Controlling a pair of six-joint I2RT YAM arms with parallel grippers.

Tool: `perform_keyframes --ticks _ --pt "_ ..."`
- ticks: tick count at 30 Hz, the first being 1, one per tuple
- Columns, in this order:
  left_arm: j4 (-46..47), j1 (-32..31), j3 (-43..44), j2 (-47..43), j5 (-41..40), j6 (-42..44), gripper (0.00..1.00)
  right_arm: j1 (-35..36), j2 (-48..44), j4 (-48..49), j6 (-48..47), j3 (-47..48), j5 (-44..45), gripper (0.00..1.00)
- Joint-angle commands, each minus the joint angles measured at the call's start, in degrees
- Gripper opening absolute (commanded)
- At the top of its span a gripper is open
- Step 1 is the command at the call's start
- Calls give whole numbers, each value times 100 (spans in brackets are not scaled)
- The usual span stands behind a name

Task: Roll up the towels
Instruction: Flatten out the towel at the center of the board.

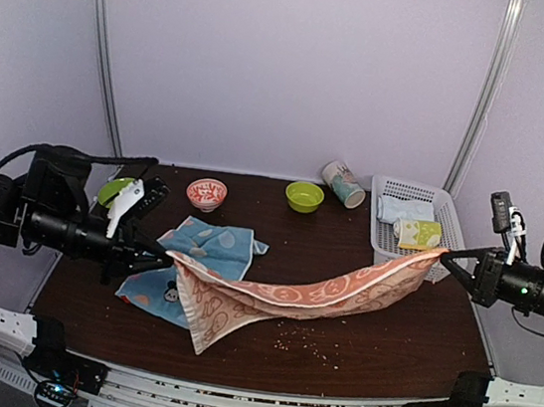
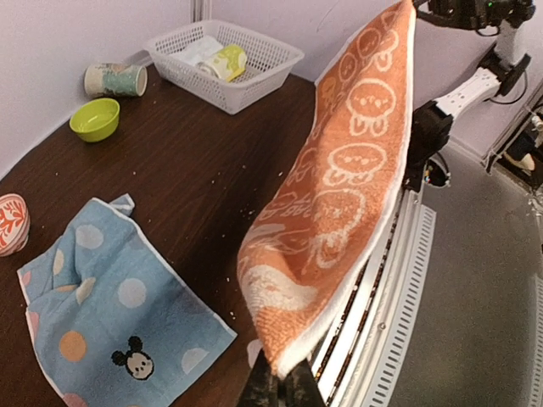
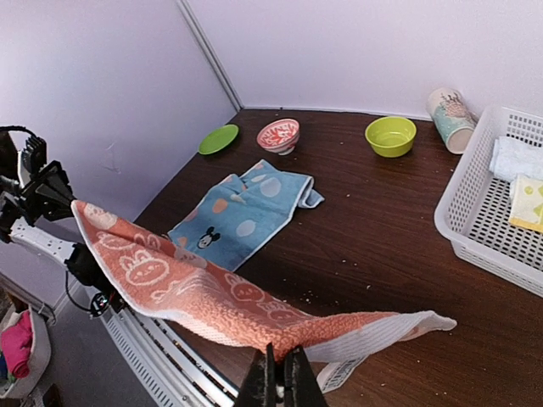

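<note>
Holding the orange towel (image 1: 290, 296) stretched in the air between both arms, over the near half of the desk (image 1: 383, 349). Left tool (image 1: 166, 262) is clamped shut on one end at the left. Right tool (image 1: 446, 255) is clamped shut on the opposite end at the right, a little farther back. The cloth sags mid-span and a loose corner droops at near left; I cannot tell whether it touches the desk.

My reading: the two-point hold is there to pull the towel straight so I can lay it flat before rolling. This towel is not rolled yet.

Crumbs (image 1: 309, 344) lie scattered under the span. Just behind the left tool, the blue towel (image 1: 200, 254) lies rumpled on the desk, one corner folded over, waiting its turn.

Farther back stand a green plate (image 3: 219, 138), a red bowl (image 1: 206, 194), a green bowl (image 1: 304, 197) and a tipped cup (image 1: 343, 184), all apart from the working area. At far right a white basket (image 1: 449, 227) holds two rolled cloths, probably the place for finished rolls.
</note>
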Motion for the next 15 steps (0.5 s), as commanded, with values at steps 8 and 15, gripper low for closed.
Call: perform_keyframes --ticks 8,15 --pt "413 21 -273 -994 588 208 0 -25 -77 -347 -263 372 -704 0" --pt "1499 500 -483 366 765 696 0 -1155 1103 1100 -178 -317 -1150 0"
